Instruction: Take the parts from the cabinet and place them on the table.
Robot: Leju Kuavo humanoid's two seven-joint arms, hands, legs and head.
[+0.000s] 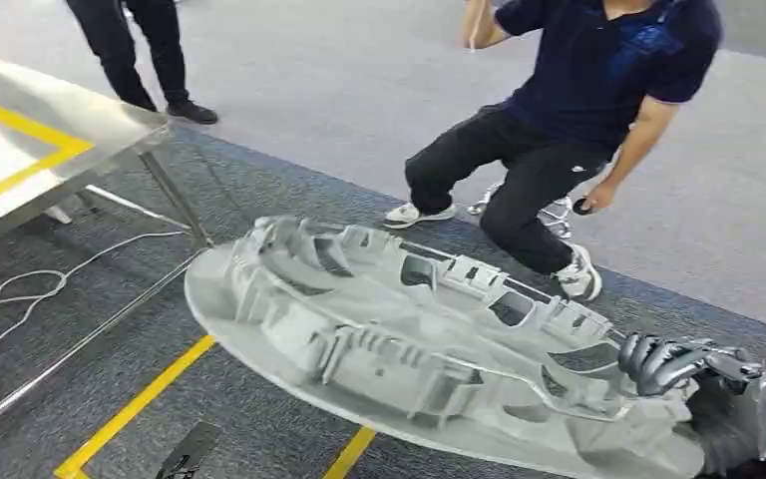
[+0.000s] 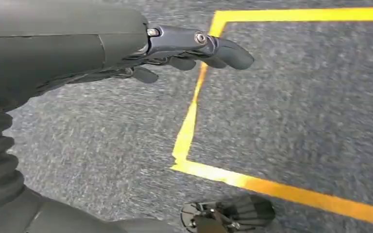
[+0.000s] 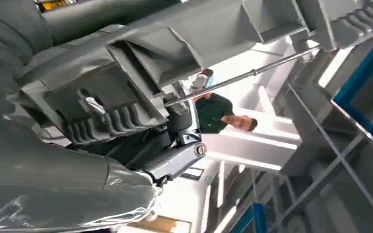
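Observation:
A large grey moulded plastic part point(image 1: 409, 339), long and ribbed with several openings, lies tilted across the middle of the head view, above the carpet. My right hand point(image 1: 673, 361) grips its near right end, dark fingers curled over the rim. From the right wrist the same part point(image 3: 184, 43) spans the picture, with my right hand point(image 3: 175, 155) clamped under its ribbed edge. My left hand point(image 2: 189, 48) hangs over the grey carpet with its fingers loosely extended and nothing in it. The steel table point(image 1: 80, 125) stands at the far left.
A person in a dark shirt point(image 1: 578, 90) crouches just beyond the part. Another person's legs point(image 1: 140, 50) stand behind the table. Yellow floor tape point(image 1: 140, 404) and a white cable point(image 1: 30, 289) lie on the carpet. A blue-framed rack point(image 3: 364, 97) rises behind me.

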